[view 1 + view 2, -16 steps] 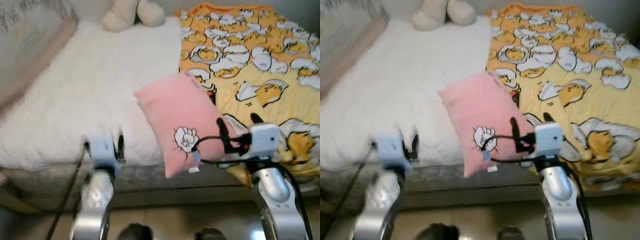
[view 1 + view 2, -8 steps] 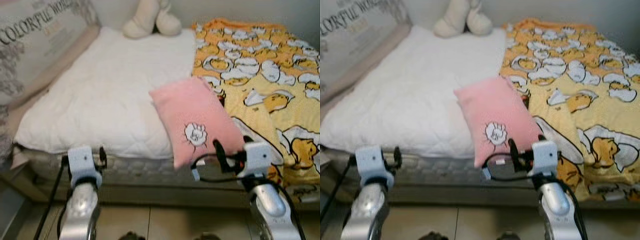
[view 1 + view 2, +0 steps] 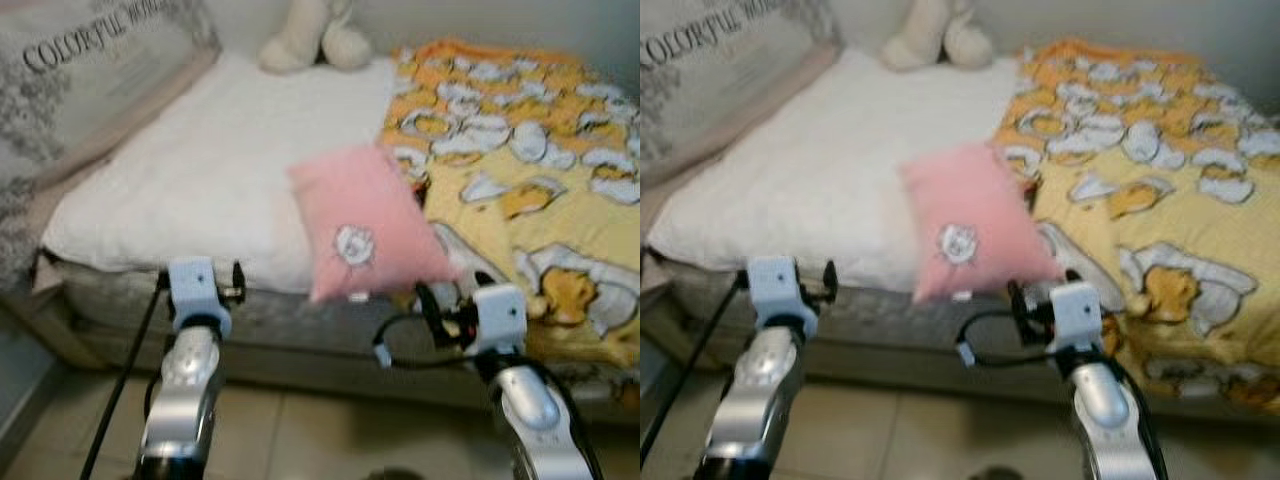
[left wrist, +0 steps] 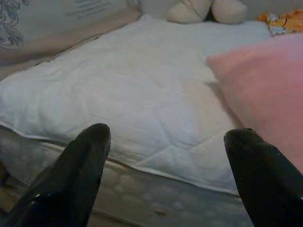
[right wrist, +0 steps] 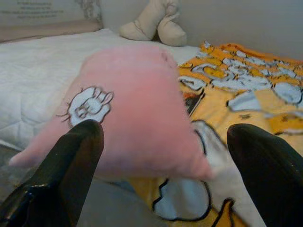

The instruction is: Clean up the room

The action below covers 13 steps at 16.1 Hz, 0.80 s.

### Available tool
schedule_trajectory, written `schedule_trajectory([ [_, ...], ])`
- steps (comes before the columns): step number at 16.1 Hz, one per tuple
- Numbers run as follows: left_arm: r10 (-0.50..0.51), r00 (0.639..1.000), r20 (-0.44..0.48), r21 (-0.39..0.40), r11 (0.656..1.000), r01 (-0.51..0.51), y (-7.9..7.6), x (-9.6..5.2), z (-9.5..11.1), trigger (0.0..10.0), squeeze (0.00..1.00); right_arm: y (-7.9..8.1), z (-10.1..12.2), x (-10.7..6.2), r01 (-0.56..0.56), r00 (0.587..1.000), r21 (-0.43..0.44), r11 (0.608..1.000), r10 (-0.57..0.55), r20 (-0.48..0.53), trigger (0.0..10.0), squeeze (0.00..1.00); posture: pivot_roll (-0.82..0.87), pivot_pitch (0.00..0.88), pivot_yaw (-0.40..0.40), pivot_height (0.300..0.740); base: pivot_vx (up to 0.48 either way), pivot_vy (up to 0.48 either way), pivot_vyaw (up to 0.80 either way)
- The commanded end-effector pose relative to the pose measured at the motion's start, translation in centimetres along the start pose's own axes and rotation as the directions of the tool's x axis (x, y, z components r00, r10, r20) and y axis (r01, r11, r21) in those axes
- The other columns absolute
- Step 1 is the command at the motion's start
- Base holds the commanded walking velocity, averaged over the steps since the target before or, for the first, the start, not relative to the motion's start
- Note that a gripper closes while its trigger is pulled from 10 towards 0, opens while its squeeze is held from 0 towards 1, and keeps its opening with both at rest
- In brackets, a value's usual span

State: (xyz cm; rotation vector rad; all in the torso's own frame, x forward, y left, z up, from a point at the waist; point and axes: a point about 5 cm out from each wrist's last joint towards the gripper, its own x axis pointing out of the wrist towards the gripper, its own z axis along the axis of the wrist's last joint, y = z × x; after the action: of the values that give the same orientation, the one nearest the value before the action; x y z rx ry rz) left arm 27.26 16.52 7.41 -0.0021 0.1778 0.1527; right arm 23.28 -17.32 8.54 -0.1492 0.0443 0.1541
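Pink pillow: lies on the bed across the seam between the white quilt and the yellow blanket; its near corner reaches the bed's front edge; a small white cartoon print faces up, with a little tag at the near edge
White quilt: covers the robot's-left part of the mattress; lightly stitched; nothing rests on its middle
Yellow blanket: spread over the robot's-right part of the bed; patterned with white and orange cartoon figures; hangs over the front edge
Plush toy: cream-coloured; sits at the far end of the bed, by the wall, behind the quilt, left of the blanket
Printed cushion: grey, with dark lettering; stands along the left side of the bed
Left gripper: held up in front of the bed's near edge, beside the quilt's corner; fingers spread wide apart; nothing between them; touching nothing
Right gripper: raised just before the bed's front edge, near the pillow's near corner and apart from it; fingers spread wide; nothing held
Floor: pale tiles below the bed frame; both silver arms rise from it in the head views
Sharpness: head views somewhat blurred
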Motion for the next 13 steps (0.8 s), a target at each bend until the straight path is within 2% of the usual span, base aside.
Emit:
schedule_trajectory([
  [1, -0.030, 1.000, 0.005, -0.012, 0.999, 0.030, -0.4, 0.3, 0.1, 10.0, 0.00, -0.4, 0.3, 0.4, 0.019, 1.000, 0.001, 1.000, -0.019, 0.017, 10.0, 0.00, -0.17, 0.003, 0.074, 0.727, 0.285, -0.382, 0.00],
  [4, -0.052, 0.999, -0.005, -0.010, 0.999, 0.052, -0.7, -0.3, -0.7, 10.0, 0.00, -0.6, 0.0, 0.0, 0.020, 1.000, 0.000, 1.000, -0.020, 0.009, 10.0, 0.00, -0.18, 0.013, 0.074, 0.727, 0.284, -0.384, 0.00],
  [6, -0.042, 0.999, 0.018, -0.015, 0.999, 0.043, -1.0, -0.4, -0.5, 10.0, 0.00, -0.6, -0.1, 0.1, 0.011, 1.000, -0.002, 1.000, -0.011, 0.004, 10.0, 0.00, -0.18, 0.013, 0.073, 0.727, 0.148, 0.000, 0.00],
  [7, -0.059, 0.997, 0.054, 0.025, 0.998, 0.058, -1.5, -0.4, 0.1, 10.0, 0.00, -0.5, -0.2, 0.3, 0.001, 1.000, -0.002, 1.000, -0.001, -0.001, 10.0, 0.00, -0.17, 0.011, 0.071, 0.727, 0.000, 0.000, 0.00],
  [9, -0.079, 0.988, 0.132, -0.032, 0.996, 0.084, -2.1, -0.5, 2.0, 10.0, 0.00, -0.2, 0.1, 0.7, -0.031, 0.999, -0.009, 0.999, 0.032, 0.014, 10.0, 0.00, -0.17, 0.005, 0.069, 0.727, 0.000, 0.000, 0.00],
  [11, -0.042, 0.983, 0.178, -0.098, 0.993, 0.060, -1.9, -0.5, 3.5, 10.0, 0.00, 0.3, 1.0, 1.4, -0.081, 0.995, -0.036, 0.996, 0.082, 0.053, 10.0, 0.00, -0.16, 0.000, 0.061, 0.727, 0.413, 0.000, 0.00],
  [13, -0.001, 0.980, 0.200, -0.118, 0.993, 0.025, -1.8, -0.4, 4.5, 10.0, 0.00, 0.4, 1.5, 1.8, -0.098, 0.992, -0.043, 0.994, 0.101, 0.070, 10.0, 0.00, -0.15, 0.000, 0.057, 0.727, 0.459, 0.000, 0.00],
])
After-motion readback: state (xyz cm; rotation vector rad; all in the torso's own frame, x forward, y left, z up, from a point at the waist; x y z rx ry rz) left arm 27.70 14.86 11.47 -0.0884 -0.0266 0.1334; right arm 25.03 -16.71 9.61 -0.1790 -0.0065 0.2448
